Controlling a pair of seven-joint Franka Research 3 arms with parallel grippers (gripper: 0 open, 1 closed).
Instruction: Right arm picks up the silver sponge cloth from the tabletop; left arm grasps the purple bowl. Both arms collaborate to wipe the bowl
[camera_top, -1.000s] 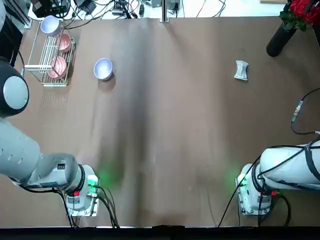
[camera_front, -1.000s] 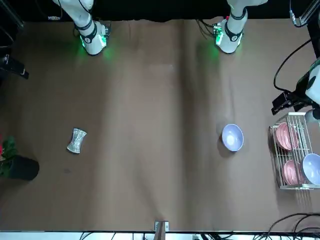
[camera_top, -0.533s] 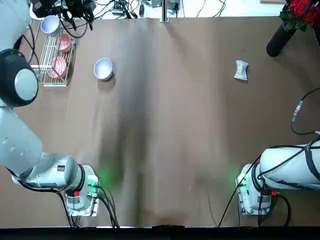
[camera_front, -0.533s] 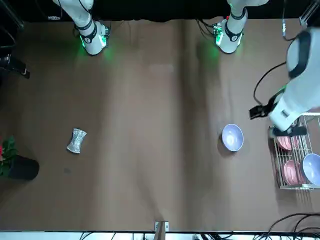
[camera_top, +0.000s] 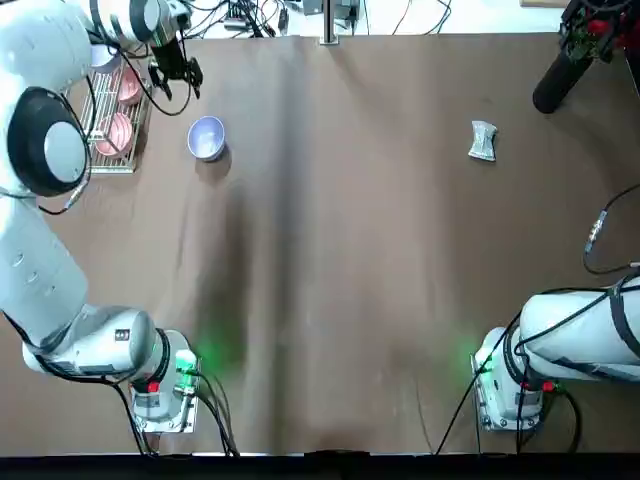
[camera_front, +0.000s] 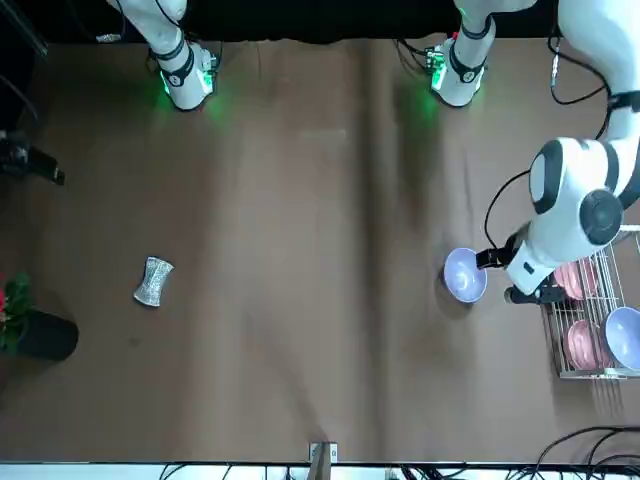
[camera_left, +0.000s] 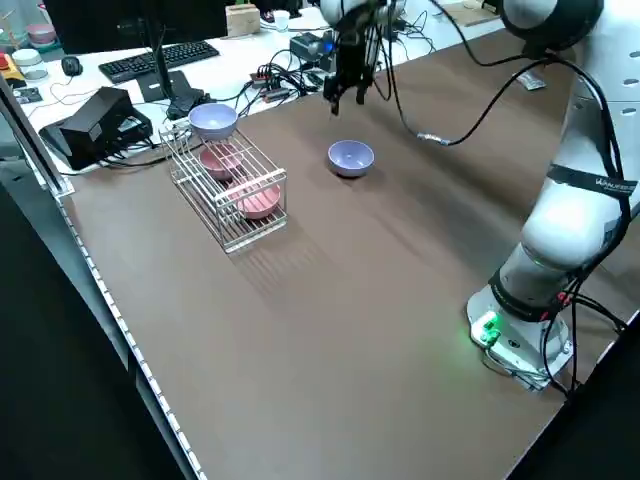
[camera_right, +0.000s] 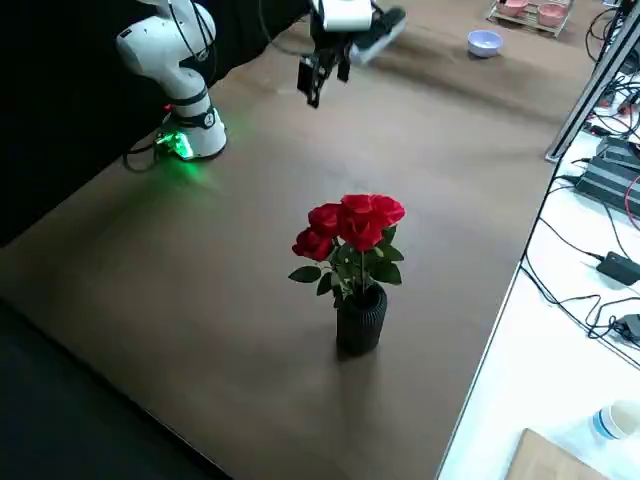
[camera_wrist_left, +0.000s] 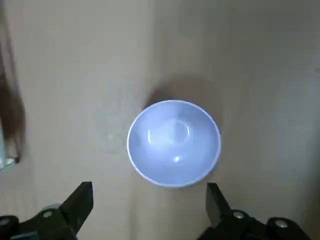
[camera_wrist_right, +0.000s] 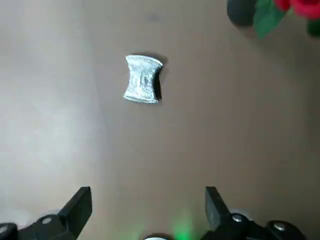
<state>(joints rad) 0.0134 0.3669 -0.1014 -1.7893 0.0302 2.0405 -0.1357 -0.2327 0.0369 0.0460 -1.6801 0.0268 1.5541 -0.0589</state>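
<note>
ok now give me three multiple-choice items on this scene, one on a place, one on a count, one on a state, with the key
1. Where is the silver sponge cloth?
A) in the wire rack
B) on the tabletop
C) in the purple bowl

2. How many pink dishes are in the rack?
A) two
B) four
C) five

3. How are the left gripper's fingers?
A) shut on the bowl
B) shut, empty
C) open

Key:
1 B: the silver sponge cloth lies on the tabletop.
2 A: two pink dishes show in the rack.
3 C: the left gripper has its fingers apart near the purple bowl.
</note>
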